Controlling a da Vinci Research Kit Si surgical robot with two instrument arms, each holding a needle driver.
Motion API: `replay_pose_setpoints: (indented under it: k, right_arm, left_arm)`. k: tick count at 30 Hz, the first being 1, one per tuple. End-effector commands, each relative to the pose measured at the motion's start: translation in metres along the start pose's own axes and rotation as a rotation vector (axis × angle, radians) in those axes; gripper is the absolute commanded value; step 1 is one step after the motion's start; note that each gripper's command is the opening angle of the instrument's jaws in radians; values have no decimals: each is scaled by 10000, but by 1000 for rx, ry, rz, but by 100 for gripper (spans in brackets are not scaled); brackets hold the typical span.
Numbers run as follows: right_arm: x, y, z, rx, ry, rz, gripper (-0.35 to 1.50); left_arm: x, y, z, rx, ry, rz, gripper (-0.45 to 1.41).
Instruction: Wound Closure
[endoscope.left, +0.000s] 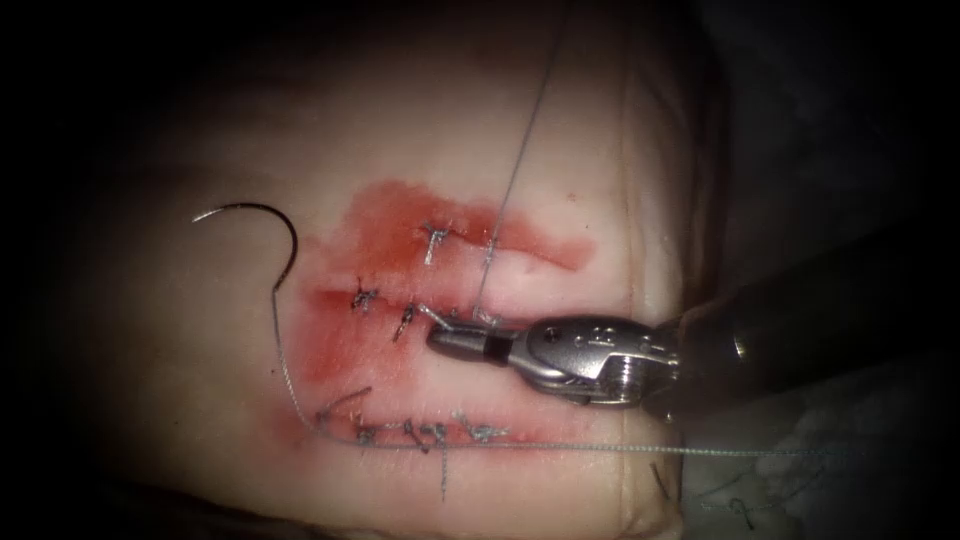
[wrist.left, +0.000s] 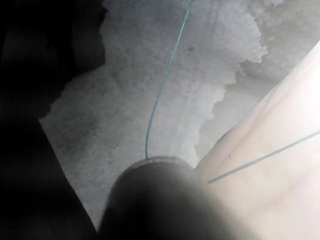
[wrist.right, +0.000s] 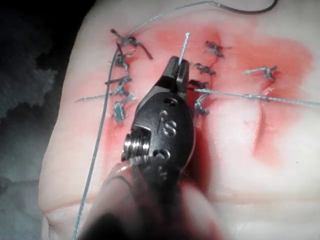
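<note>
Your right arm's tool (endoscope.left: 452, 338) reaches in from the right of the endoscope frame to its centre, its two jaws clamped on a short end of thread (wrist.right: 184, 46); in the right wrist view that pale end sticks straight out past the closed tips. One long strand of thread (endoscope.left: 520, 160) rises from beside those tips, close to the middle cut (endoscope.left: 400, 322), toward the top edge of the endoscope frame. Your left arm's tool (wrist.left: 160, 200) shows in its own wrist view as a dark rounded shaft, and you cannot tell how its jaws stand; one thread reaches that shaft there. The single curved needle (endoscope.left: 262, 225) lies loose on the tissue (endoscope.left: 200, 360) in the upper left of the endoscope frame, left of the cuts, held by neither tool and not in the tissue. Its thread (endoscope.left: 290, 395) runs down from the needle's lower end, then turns along the lower cut and goes off right as one long line. You can count three stitched rows: the upper with one knot (endoscope.left: 436, 238), the middle with about four visible knots (endoscope.left: 362, 298), and the lower with about four (endoscope.left: 430, 433), though these crowd together. Red fluid (endoscope.left: 370, 250) stains the tissue around all three rows, deepest at centre left.
</note>
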Motion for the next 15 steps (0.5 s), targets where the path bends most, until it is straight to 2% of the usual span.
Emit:
replay_pose_setpoints:
  k: [1,15]
  right_arm:
    - [2,2,7,-6,-1,-1,-35]
    - [6,10,10,-32,6,-10,-35]
  left_arm:
    - [-5,10,6,-5,-2,0,-45]
    - [-2,0,12,-7,17,11,-45]
